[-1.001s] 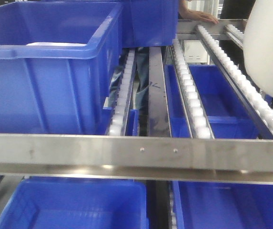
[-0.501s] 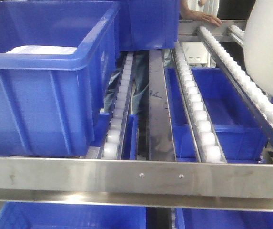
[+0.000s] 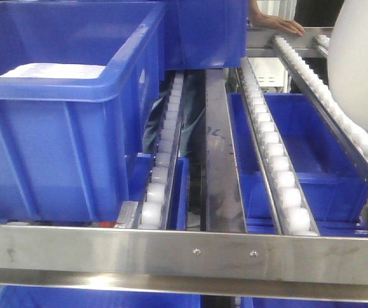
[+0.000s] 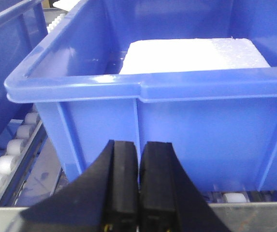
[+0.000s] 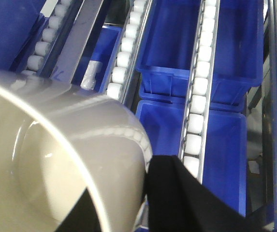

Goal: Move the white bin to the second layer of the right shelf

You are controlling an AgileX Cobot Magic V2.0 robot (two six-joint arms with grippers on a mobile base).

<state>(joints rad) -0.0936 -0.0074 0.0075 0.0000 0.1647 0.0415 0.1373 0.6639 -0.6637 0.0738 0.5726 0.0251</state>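
Observation:
The white bin (image 3: 361, 64) fills the right edge of the front view, held over the right-hand roller rail (image 3: 338, 109) of the right shelf second layer, whose steel front lip (image 3: 184, 253) runs across the bottom. In the right wrist view the white bin (image 5: 56, 145) fills the left half. My right gripper (image 5: 123, 176) is shut on its wall, one finger inside and one outside. My left gripper (image 4: 139, 143) is shut and empty, its black fingers (image 4: 123, 183) pressed together just in front of a blue crate (image 4: 186, 125).
A big blue crate (image 3: 61, 122) with a white foam slab (image 4: 191, 55) inside stands on the left rails. More blue crates (image 3: 306, 147) lie on the level below. A person's hand (image 3: 286, 25) rests on the far end of the rack.
The front view has closed in on the rack: the steel lip has sunk lower in the frame and the blue crate looks larger. The white bin stays at the right edge.

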